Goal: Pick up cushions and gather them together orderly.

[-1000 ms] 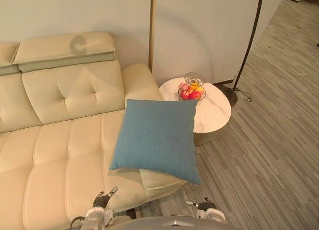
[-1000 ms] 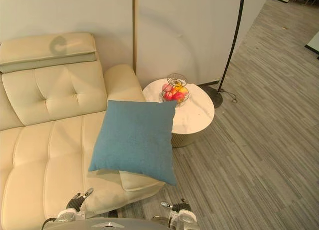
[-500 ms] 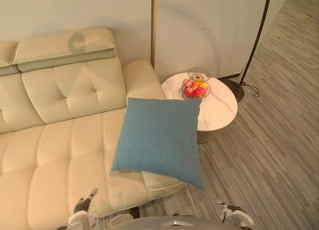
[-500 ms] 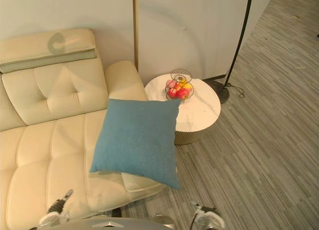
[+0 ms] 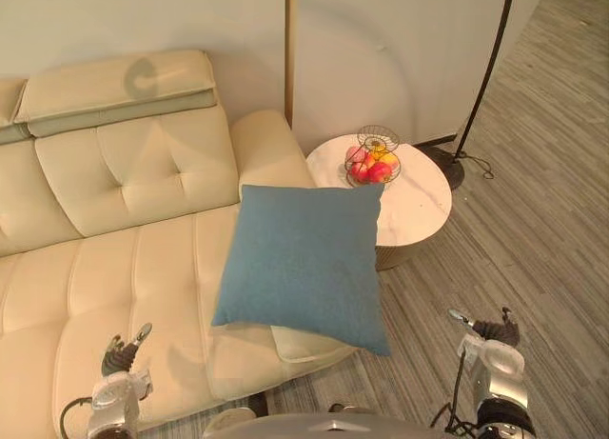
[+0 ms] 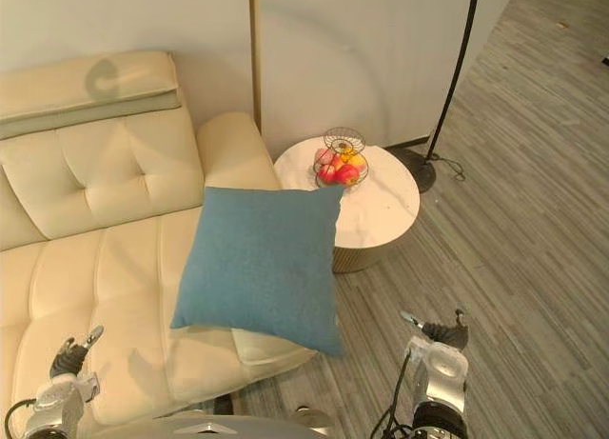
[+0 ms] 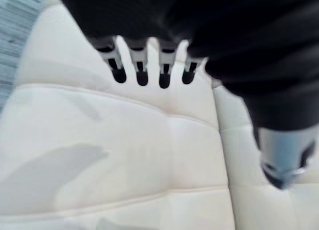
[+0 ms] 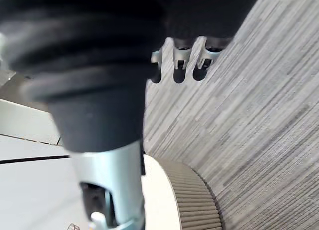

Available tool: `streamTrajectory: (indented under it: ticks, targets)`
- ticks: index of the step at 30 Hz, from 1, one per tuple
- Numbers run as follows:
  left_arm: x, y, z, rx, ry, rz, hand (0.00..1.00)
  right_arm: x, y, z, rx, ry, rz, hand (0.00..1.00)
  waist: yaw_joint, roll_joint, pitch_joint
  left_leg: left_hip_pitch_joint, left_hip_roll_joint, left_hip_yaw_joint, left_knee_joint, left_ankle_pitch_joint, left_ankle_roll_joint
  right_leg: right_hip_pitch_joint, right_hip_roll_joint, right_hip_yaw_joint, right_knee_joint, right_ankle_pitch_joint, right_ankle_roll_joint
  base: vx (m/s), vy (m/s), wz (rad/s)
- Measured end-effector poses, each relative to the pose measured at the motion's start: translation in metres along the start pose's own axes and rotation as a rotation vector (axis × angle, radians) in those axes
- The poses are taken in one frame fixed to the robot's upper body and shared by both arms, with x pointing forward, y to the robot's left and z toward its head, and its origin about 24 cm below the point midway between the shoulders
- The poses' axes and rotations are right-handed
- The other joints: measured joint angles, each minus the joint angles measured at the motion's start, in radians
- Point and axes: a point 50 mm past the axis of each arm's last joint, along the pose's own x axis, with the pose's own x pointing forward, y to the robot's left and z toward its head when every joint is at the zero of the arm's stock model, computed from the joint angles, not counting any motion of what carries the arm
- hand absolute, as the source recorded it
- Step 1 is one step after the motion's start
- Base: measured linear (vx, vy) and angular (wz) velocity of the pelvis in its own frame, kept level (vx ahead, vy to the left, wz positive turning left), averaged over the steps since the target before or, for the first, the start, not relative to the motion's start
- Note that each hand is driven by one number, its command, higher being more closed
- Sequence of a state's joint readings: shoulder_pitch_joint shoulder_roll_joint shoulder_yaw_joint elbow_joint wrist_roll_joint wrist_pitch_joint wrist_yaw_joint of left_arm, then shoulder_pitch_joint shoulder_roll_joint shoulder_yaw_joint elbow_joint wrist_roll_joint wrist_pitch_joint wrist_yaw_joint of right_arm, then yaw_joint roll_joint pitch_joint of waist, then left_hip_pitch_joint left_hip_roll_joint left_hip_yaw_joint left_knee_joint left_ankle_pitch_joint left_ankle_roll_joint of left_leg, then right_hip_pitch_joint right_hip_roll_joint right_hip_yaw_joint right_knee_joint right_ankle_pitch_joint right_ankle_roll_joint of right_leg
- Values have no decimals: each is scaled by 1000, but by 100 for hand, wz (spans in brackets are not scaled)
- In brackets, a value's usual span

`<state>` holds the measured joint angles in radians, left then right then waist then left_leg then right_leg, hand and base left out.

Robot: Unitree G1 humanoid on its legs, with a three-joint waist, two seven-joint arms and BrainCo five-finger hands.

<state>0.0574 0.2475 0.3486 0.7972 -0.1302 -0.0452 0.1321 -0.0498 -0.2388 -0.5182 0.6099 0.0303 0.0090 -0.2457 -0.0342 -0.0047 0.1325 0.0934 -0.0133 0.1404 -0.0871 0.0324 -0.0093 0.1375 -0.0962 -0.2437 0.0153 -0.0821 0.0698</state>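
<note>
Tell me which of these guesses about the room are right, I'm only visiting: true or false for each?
1. The blue cushion lies on the sofa. True.
2. The left hand grips the blue cushion. False: it hovers over bare sofa seat with straight fingers, apart from the cushion and holding nothing.
3. A wire basket of fruit stands on the round table. True.
4. The right hand rests on the round table. False: it is over the floor, apart from the table, open and empty.
</note>
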Motion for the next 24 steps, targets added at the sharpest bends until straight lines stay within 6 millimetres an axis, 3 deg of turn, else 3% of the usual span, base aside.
streamTrajectory:
  ticks: [4, 13, 24]
  targets:
    - [-1, -8, 18, 6, -86, -35, 0, -3, 11, 15, 11, -74, 35, 0, -3, 2, -1, -1, 1, -2, 6, 1, -1, 2, 0, -12, -1, 0, 0, 36, -13, 3]
    - [-10, -41, 51, 58, -248, -196, 0, -26, 59, 50, -18, -277, 292, 0, -15, 7, -3, -6, 4, -2, 0, 7, -3, -8, 0, -14, 10, 0, 0, -49, -5, 1]
    - [-10, -65, 70, 112, -311, -257, 0, -42, 87, 53, -19, -306, 402, 0, -12, 13, -5, -68, 8, 12, 0, 23, 0, -69, 8, 1, -6, 28, -3, -21, 1, -3]
